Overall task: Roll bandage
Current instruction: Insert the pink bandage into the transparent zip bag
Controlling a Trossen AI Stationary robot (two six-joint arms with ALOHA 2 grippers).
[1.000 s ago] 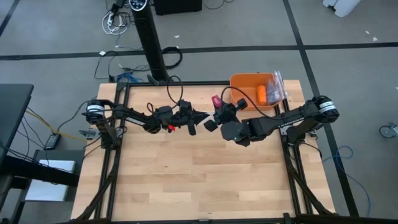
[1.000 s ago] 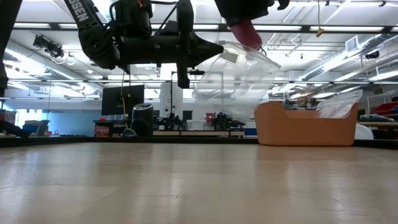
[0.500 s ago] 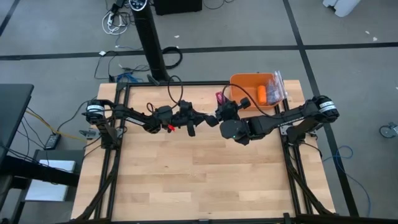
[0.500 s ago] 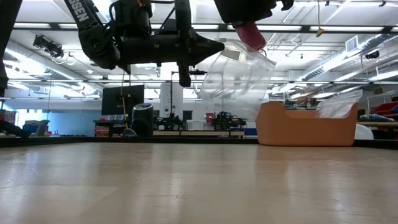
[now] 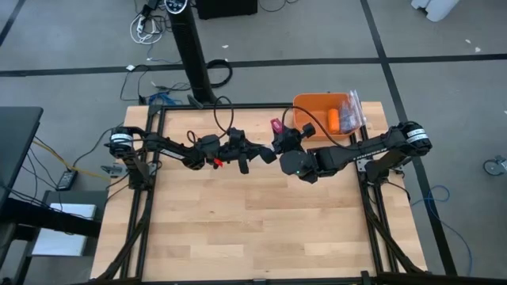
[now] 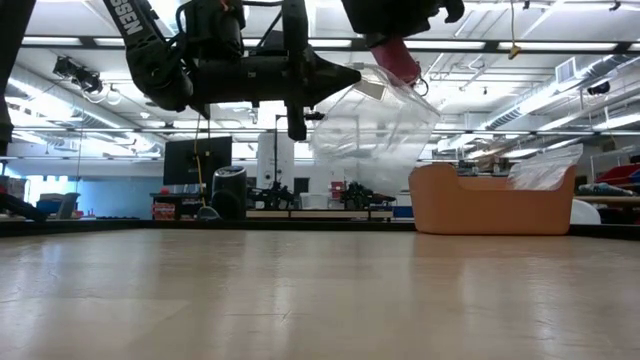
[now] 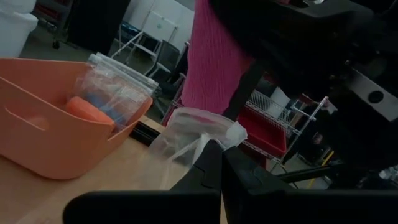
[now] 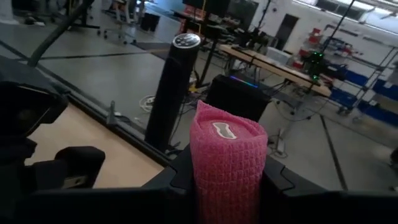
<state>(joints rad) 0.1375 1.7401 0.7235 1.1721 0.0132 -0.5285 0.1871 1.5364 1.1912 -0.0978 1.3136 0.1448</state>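
The bandage (image 8: 228, 149) is a pink stubby roll held in my right gripper (image 5: 279, 136) above the table's far middle. It also shows in the low view as the bandage (image 6: 397, 57) and in the left wrist view as the bandage (image 7: 214, 68). A clear plastic bag (image 6: 375, 125) hangs just below the roll. My left gripper (image 6: 352, 74) is level, points at the roll and is shut on the bag. Whether the bag touches the roll cannot be told. My left gripper pinches a crumpled edge of the clear bag (image 7: 200, 142) at its fingertips, coming level from the table's left. The bag hangs slack below and beside them, clear of the table. My right gripper pinches the roll's curved sides (image 8: 202, 171) between its two fingers (image 8: 180, 171). The roll's flat end (image 8: 227, 129) sticks out past them, and the roll is lifted clear of the table.
An orange bin (image 5: 313, 107) stands at the table's far right corner, holding a small orange roll (image 5: 334, 119) and another clear bag (image 5: 352, 109). The wooden tabletop (image 5: 253, 229) lies bare toward the near edge.
The hanging clear bag has swayed and changed shape a little between the two grippers. The pink roll has tipped slightly in my right gripper. Both arms have stayed in place.
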